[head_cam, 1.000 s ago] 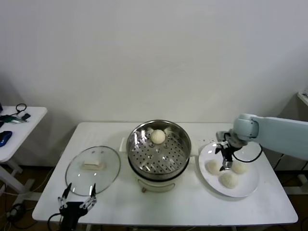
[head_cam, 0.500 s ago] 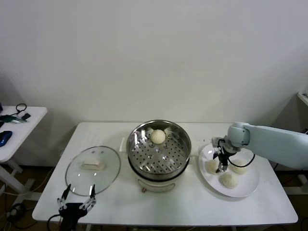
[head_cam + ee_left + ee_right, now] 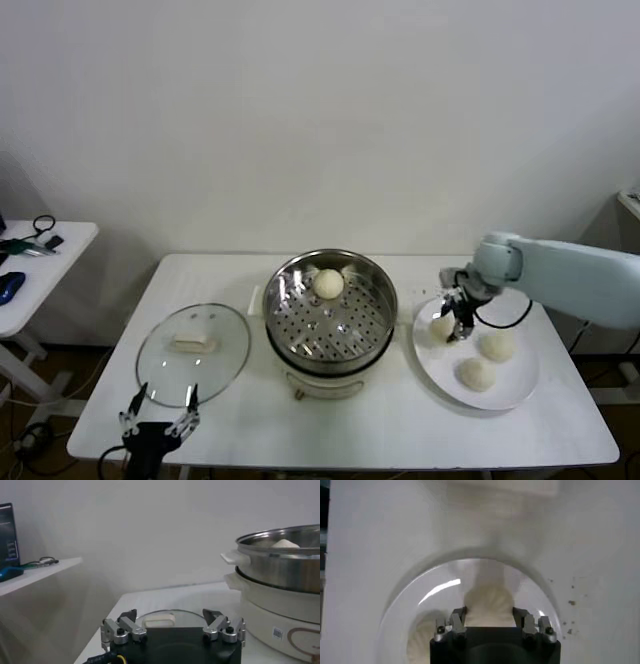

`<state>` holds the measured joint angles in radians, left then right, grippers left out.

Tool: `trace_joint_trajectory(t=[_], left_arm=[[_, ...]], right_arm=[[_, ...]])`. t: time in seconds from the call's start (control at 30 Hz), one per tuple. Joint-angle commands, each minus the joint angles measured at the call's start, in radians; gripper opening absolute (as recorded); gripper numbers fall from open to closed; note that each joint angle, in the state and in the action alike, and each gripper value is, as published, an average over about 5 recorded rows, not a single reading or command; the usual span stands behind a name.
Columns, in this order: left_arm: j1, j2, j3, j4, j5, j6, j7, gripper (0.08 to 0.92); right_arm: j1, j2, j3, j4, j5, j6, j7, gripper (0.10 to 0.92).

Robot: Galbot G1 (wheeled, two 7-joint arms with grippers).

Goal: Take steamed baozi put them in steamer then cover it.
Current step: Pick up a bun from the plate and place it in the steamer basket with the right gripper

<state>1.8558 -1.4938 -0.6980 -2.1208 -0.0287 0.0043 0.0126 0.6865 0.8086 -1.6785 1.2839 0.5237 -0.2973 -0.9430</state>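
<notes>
My right gripper is shut on a cream-white baozi over the left part of the white plate. In the right wrist view the baozi fills the gap between the fingers of the gripper. Two more baozi lie on the plate. One baozi sits at the back of the steamer. The glass cover lies flat on the table left of the steamer. My left gripper is open and empty at the table's front edge, just before the cover.
The steamer stands on its white base mid-table. A small side table with cables and small items stands to the far left. The plate lies right of the steamer, near the table's right end.
My right gripper has closed round the left baozi and shifted it towards the back of the plate. The left arm has not moved.
</notes>
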Motion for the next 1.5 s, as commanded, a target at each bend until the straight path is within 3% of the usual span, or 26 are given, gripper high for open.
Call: trace_joint_trajectory(t=[0.03,0.23,0.37,0.63,1.0,1.4,1.5], left_arm=[[0.001,0.002,0.002,0.000,0.003,0.002,0.001,0.823],[0.000,0.010,0.006,-0.004,0.004,0.004,0.004,0.823],[-0.003,0.015,0.007,-0.012,0.003,0.005,0.005,0.823],[-0.002,0.017,0.003,-0.026,0.001,0.006,0.006,0.823],[-0.001,0.015,-0.010,-0.027,-0.004,0.003,0.005,0.823],[-0.005,0.006,-0.009,-0.022,-0.003,0.005,0.005,0.823],[-0.005,0.006,-0.009,-0.021,-0.003,0.006,0.005,0.823]], right_arm=[[0.515,0.108,-0.186,0.087,0.309,0.032,-0.141,0.636],[0.513,0.255,-0.031,0.196,0.508,-0.085,-0.057,0.636],[0.393,0.371,0.057,0.218,0.533,-0.162,0.043,0.636],[0.149,0.571,0.076,0.071,0.448,-0.199,0.126,0.636],[-0.014,0.680,0.080,-0.138,0.334,-0.195,0.134,0.636],[-0.074,0.701,0.068,-0.176,0.290,-0.196,0.144,0.639],[-0.052,0.680,0.073,-0.146,0.292,-0.193,0.136,0.679]])
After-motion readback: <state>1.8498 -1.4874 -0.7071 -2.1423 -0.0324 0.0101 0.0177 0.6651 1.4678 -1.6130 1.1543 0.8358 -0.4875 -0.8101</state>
